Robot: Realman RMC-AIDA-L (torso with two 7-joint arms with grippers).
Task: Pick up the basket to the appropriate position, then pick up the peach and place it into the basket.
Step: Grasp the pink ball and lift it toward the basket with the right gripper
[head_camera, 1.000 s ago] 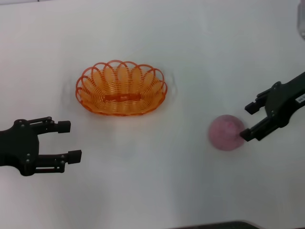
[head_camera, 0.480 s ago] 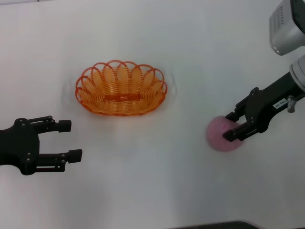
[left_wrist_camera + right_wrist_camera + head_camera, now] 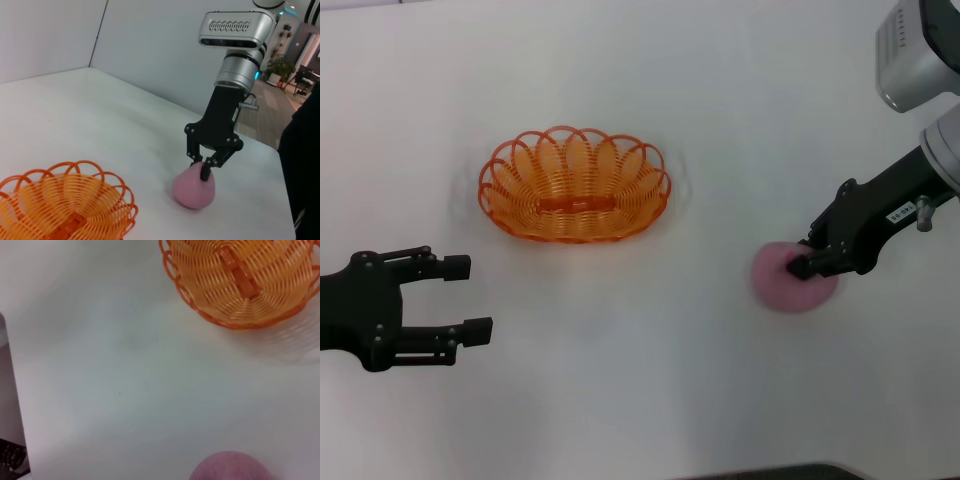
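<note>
You have a plain white tabletop [image 3: 650,390] spreading under everything. In the left wrist view, a pale wall [image 3: 150,45] rises behind its far edge, and beyond the corner you can see a potted plant [image 3: 278,67] in a room with a brown floor [image 3: 267,107].

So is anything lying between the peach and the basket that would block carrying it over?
Nothing visible. The peach sits on the table under the right gripper, and the stretch of table between it and the basket is bare. The left gripper is parked nearer the robot, off that line.
</note>
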